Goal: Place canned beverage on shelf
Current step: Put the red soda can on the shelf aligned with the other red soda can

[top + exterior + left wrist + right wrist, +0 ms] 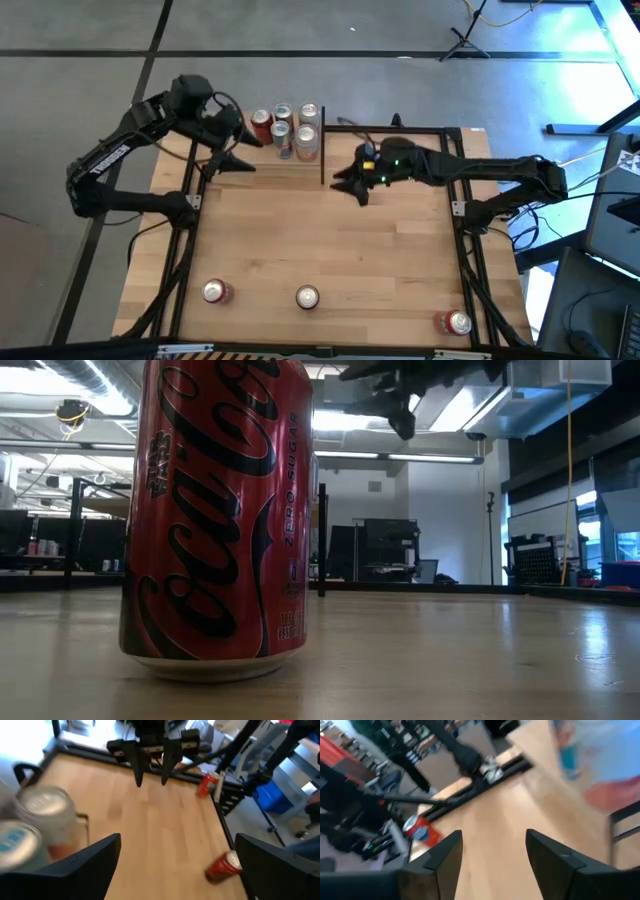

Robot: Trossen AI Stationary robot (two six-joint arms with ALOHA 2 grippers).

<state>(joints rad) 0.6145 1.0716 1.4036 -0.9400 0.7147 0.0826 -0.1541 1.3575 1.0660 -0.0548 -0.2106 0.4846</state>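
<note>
Five cans (287, 127) stand packed together on the shelf (262, 166) at the table's far edge, touching or nearly so. Three more cans (306, 296) wait along the near edge of the table (320, 240). Left hand (238, 156), fingers spread and empty, hovers just beside the cluster; a careless swing there could topple the group. Right hand (352, 186), parted and empty, sits near the shelf's black post (322, 140), which it could strike in passing.
</note>
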